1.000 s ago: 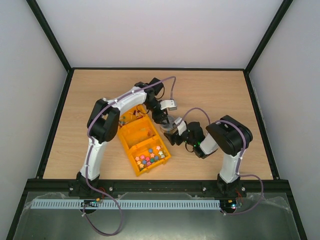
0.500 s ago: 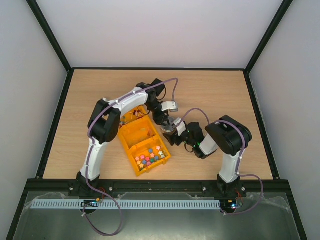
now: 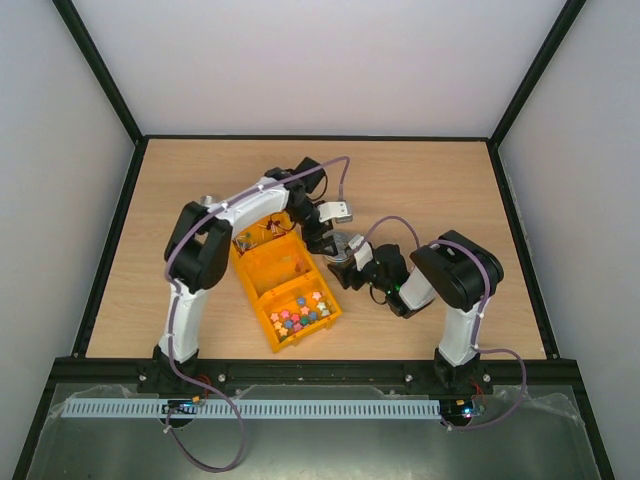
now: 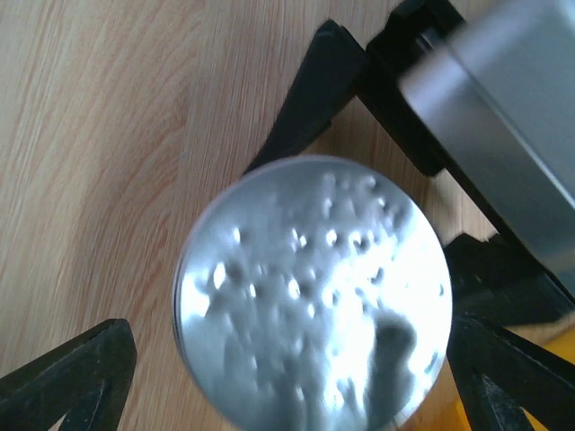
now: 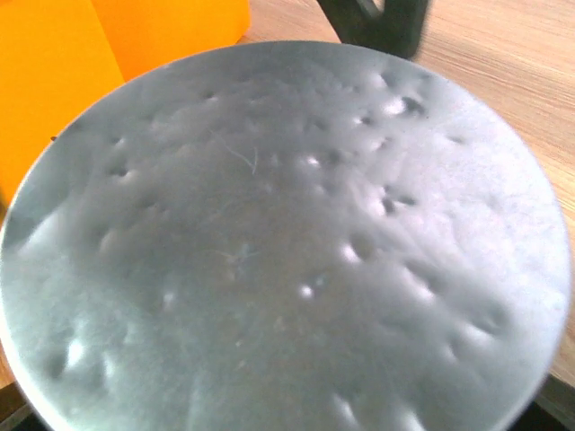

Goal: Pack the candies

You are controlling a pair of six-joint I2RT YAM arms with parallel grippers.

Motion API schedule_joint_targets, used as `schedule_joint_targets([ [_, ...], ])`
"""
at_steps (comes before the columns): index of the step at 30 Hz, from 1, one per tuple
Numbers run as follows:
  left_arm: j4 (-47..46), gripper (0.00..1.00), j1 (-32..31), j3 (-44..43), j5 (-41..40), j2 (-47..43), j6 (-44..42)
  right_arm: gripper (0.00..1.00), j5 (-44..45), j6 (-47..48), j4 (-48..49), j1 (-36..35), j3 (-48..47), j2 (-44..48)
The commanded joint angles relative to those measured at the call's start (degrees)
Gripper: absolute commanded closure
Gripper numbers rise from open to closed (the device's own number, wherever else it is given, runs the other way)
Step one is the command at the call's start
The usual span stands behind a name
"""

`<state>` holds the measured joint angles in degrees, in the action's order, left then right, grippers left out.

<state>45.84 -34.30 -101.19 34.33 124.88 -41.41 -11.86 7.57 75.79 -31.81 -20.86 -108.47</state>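
Observation:
The container's metal lid shows a round dimpled face and fills the right wrist view. It sits just right of the orange box. My left gripper is open; its fingers stand to either side of the container with a gap on the left. My right gripper reaches in from the other side, and its black fingers lie against the container's rim on both sides. Candies in gold and brown wrappers lie at the box's far end, partly hidden by my left arm.
The box's near compartment holds several small coloured pieces, and its middle compartment looks bare. A small grey object lies on the table beside my left elbow. Black frame rails border the wooden table.
My left gripper has opened off the container and my left elbow has swung left. My right gripper has stayed at the container.

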Motion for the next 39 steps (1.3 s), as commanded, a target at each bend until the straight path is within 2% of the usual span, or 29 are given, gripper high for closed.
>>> schedule_joint_targets([
  [1, -5.95, 0.01, 1.14, 6.55, -2.78, -8.20, -2.64, 0.22, 0.74, 0.86, 4.25, -0.18, 0.22, -0.59],
  [10, -17.40, 0.01, -2.21, 19.65, -8.65, -15.62, -5.17, 0.26, 1.00, 1.35, 4.15, -0.51, 0.29, -0.61],
  [20, -27.25, 0.03, -5.04, 24.87, -13.31, -17.01, -1.25, 0.34, 0.61, 1.94, 4.10, -0.71, 0.38, -0.66],
  [27, -30.21, 0.06, -4.71, 26.49, -17.98, -17.49, -2.20, 0.43, 0.08, 2.58, 3.87, -0.88, 0.46, -0.61],
  [39, -29.03, 0.07, -0.56, 25.11, -17.69, -17.00, -4.52, 0.51, -0.12, 3.06, 3.69, -1.06, 0.38, -0.72],
])
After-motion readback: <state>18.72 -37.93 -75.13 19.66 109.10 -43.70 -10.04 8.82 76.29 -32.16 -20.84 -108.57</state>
